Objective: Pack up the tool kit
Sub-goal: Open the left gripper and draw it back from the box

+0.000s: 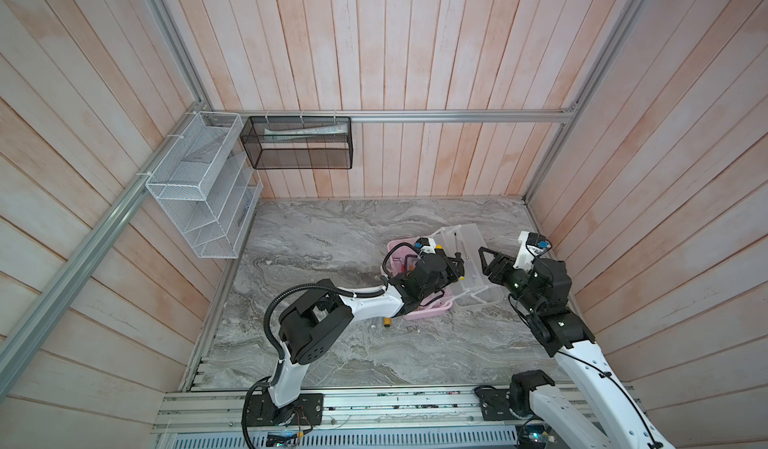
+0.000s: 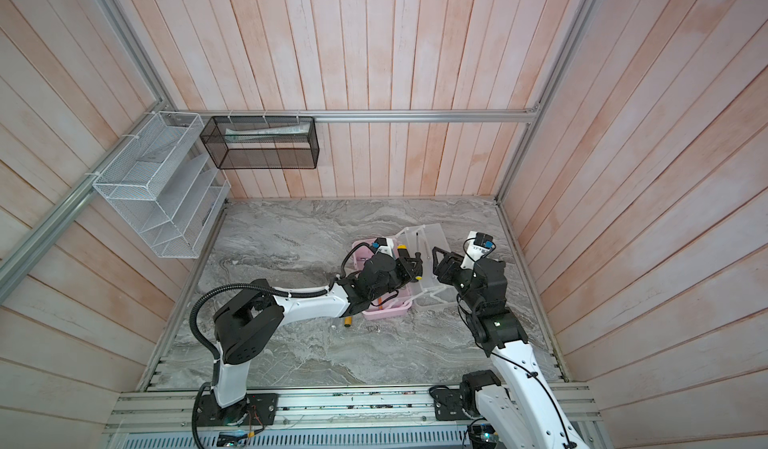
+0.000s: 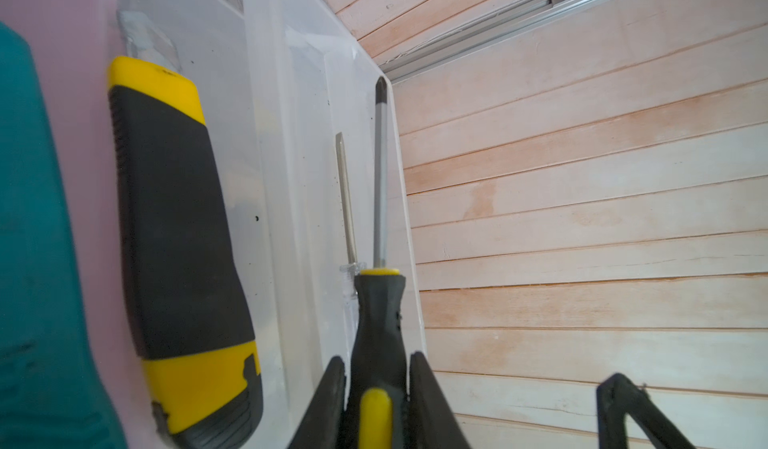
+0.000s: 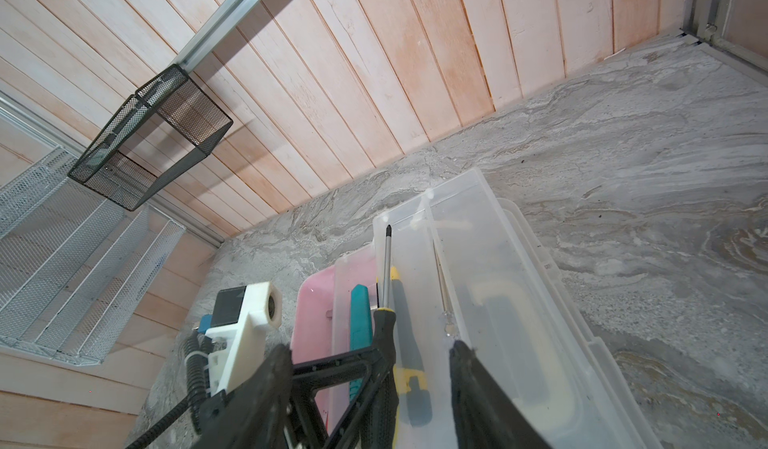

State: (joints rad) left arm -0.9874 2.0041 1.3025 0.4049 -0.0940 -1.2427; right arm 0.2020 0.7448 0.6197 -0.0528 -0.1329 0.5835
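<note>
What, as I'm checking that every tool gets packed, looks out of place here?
A small yellow-ended tool lies on the marble table just outside the pink case, partly under the left arm: loose, not packed. The left gripper holds a different one, the black-and-yellow screwdriver.

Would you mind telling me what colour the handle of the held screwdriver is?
The screwdriver handle is black with yellow trim, clearest in the left wrist view.
</note>
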